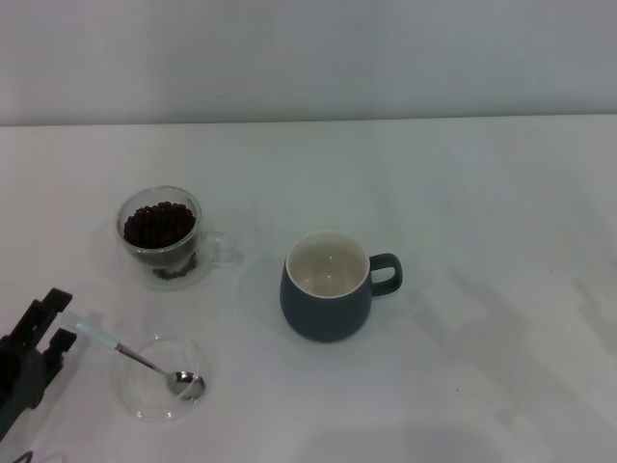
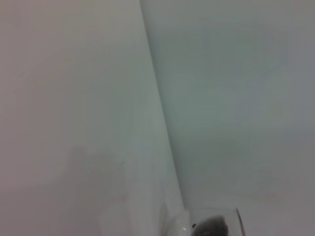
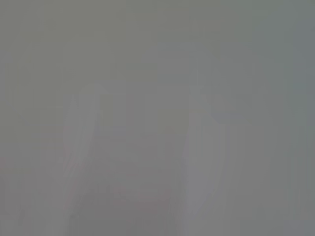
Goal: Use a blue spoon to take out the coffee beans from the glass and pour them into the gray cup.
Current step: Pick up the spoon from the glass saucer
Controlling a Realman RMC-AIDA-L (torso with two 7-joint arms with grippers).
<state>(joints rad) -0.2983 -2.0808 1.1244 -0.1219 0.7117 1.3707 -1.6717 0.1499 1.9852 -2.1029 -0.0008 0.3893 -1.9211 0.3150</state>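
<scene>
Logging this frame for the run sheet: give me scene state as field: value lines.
spoon: bowl in the clear dish, pale handle sticking out over the rim toward the left tool
dish: on the table, near left
left tool: open, fingers either side of the spoon handle tip, not closed on it
right tool: not in view
glass: upright, partly filled with beans, behind the dish
cup: upright, empty, handle pointing right, right of the glass
progress: no beans moved yet

Blue spoon [image 1: 135, 355] is lying near the counter's front-left corner, bowl resting in a clear dish. Glass [image 1: 162, 236] is sitting behind it, partly filled with coffee beans [image 1: 158, 223]. Gray cup [image 1: 329, 285] is standing upright mid-counter, empty.
</scene>
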